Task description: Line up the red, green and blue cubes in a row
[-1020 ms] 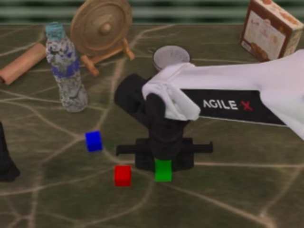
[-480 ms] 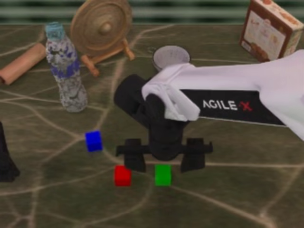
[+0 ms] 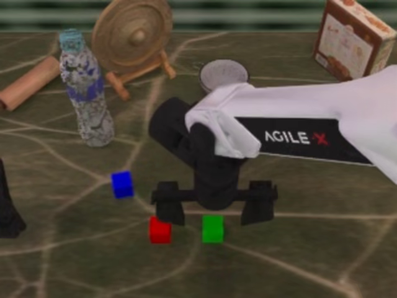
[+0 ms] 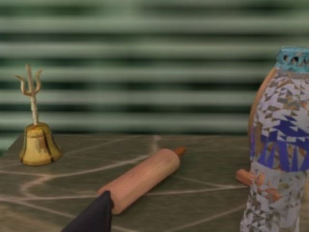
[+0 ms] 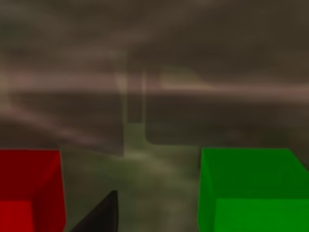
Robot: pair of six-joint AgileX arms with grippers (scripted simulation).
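Top view read "AGILE X" in white letters with a red cross on the black panel of my right arm, and the box (image 3: 354, 36) at the counter's far right corner bore printing too small to read. My right jaws (image 3: 214, 210) hung spread wide and empty just behind the cubes, one finger above the red cube (image 3: 159, 230), the other beyond the green cube (image 3: 213, 228). I counted three cubes: red and green sat side by side with a small gap between them near the front of the counter (image 3: 322, 248), and the blue cube (image 3: 122, 184) lay apart, behind and to the left of the red one. One bottle (image 3: 85, 93), one rolling pin (image 3: 28, 82), one wooden wheel on a stand (image 3: 132, 37) and one round tin (image 3: 223, 74) stood toward the back; the left wrist view added one brass bell (image 4: 38, 143). My left jaws (image 3: 7, 208) were parked at the left edge; I could not tell their spread. Dark stone with pale veins formed the counter, and green horizontal slats formed the wall behind.
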